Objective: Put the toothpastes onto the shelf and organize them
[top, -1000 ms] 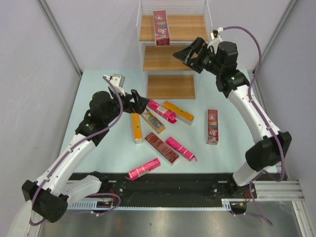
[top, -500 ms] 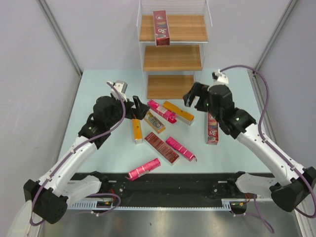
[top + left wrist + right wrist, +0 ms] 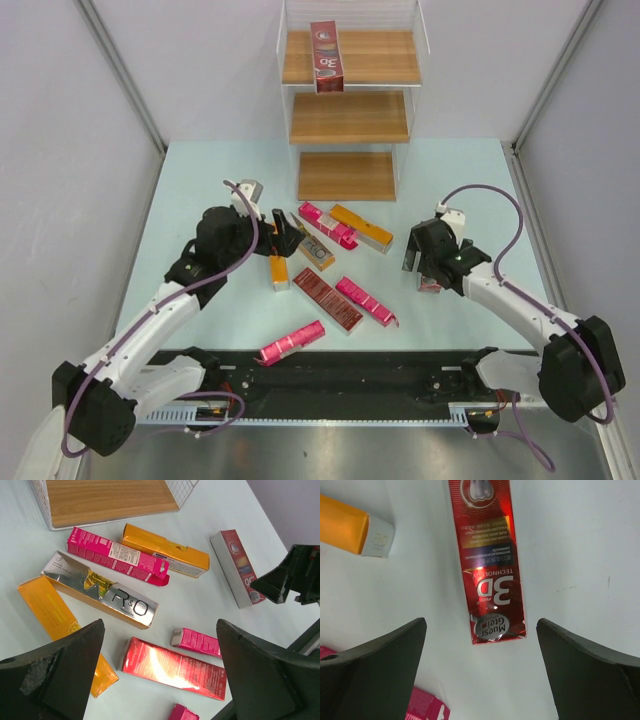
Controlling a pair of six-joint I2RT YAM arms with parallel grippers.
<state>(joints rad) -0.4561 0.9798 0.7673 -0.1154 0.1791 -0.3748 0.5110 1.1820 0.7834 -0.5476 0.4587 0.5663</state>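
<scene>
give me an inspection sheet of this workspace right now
surface: pale blue table top, flat.
job's things: three-tier wooden shelf with white wire-mesh walls holds one dark red cardboard carton standing on its top tier; eight cartons lie loose on the table, a red 3D carton under the right hand.
clutter: nothing seen.
hands: left hand open above those cartons; right hand open, holding nothing.
cables: purple cable loops on each arm.
surroundings: grey wall panels; black rail at near edge.
</scene>
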